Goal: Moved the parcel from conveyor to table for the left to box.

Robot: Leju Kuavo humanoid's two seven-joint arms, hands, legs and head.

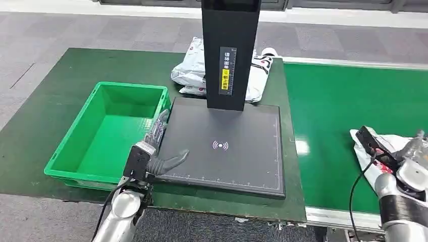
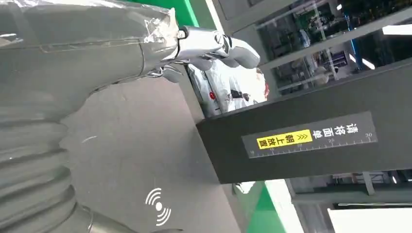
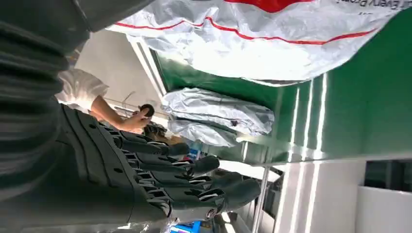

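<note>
A white parcel with red print lies on the green conveyor at the near right. My right hand hovers at its near edge. In the right wrist view the dark fingers are stretched out and hold nothing, and the parcel lies close beside the hand. My left hand rests on the left edge of the black scanner plate, fingers apart and empty; its silver fingers show in the left wrist view. An empty green box stands just left of that hand.
A black scanner pillar rises from the plate's far side, with white parcels piled behind it. More grey parcels lie further along the conveyor. A person's arm in a white sleeve is in the background.
</note>
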